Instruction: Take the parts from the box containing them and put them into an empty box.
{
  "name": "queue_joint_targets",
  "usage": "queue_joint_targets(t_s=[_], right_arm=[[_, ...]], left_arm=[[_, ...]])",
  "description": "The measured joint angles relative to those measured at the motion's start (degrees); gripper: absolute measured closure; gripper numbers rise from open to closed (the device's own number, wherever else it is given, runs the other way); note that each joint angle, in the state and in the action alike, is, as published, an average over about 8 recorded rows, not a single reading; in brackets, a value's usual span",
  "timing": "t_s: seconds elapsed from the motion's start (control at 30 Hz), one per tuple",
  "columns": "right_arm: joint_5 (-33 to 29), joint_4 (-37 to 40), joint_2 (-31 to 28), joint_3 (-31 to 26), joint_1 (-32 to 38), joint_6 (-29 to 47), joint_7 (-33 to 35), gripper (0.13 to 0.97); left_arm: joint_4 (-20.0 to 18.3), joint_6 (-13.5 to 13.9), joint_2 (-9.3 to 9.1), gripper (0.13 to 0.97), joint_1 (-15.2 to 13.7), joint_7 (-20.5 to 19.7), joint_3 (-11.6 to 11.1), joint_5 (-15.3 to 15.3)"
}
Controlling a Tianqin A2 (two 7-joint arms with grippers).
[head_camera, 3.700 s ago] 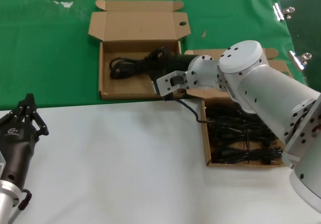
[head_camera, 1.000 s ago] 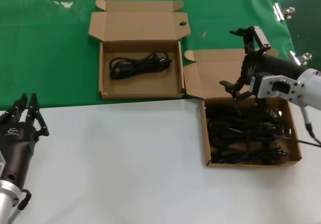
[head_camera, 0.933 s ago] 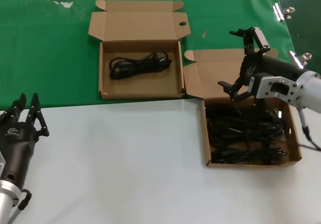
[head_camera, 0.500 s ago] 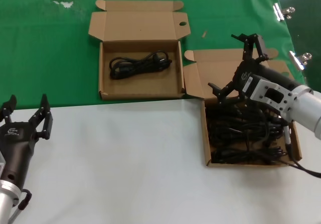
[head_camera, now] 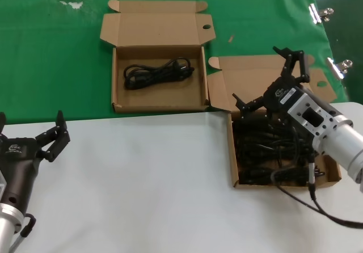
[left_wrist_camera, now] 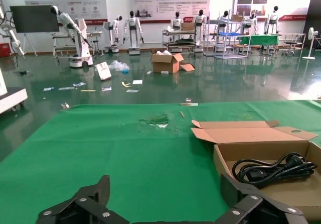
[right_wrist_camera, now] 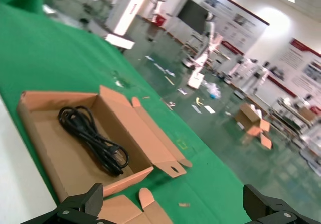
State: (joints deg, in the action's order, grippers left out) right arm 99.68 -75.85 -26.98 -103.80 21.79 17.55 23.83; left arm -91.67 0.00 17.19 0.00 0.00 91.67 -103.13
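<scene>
Right gripper (head_camera: 267, 77): fingers spread wide, grasping nothing, above the full box (head_camera: 233, 156).
Parts (head_camera: 272, 151): black cables piled inside that box.
Other box (head_camera: 116, 83): beside it, holding one cable (head_camera: 159, 71).
Left gripper (head_camera: 31, 134): spread, empty, well apart.

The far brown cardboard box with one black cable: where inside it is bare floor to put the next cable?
In the far brown cardboard mailer box, the single coiled black power cable lies toward the lid side. The bare strip runs between it and the front wall; a narrower patch sits by the right wall. The near brown cardboard box is crowded with cables, the open right tool above it.
</scene>
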Motion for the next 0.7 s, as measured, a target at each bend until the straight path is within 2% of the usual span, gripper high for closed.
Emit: queue_joint_targets(t_s=[0.2,0.33,0.6,0.7], right_arm=[[0.55,-2.53,1.56,1.93,-3.48,-2.8,-3.8,0.129],[0.92,-4.2,2.61,3.22,-5.81,-4.66,-6.32,0.129],[1.66,-7.59,4.7,5.82,-10.45,-8.42,-11.42,0.129],[1.94,-8.85,5.48,6.79,-12.2,-9.82,-13.33,0.129]], left_arm=[[0.0,0.0,0.0,0.278,0.0,0.0,0.0,0.0],[0.0,0.0,0.0,0.278,0.0,0.0,0.0,0.0],[0.0,0.0,0.0,0.172,0.0,0.0,0.0,0.0],[0.0,0.0,0.0,0.162,0.0,0.0,0.0,0.0]])
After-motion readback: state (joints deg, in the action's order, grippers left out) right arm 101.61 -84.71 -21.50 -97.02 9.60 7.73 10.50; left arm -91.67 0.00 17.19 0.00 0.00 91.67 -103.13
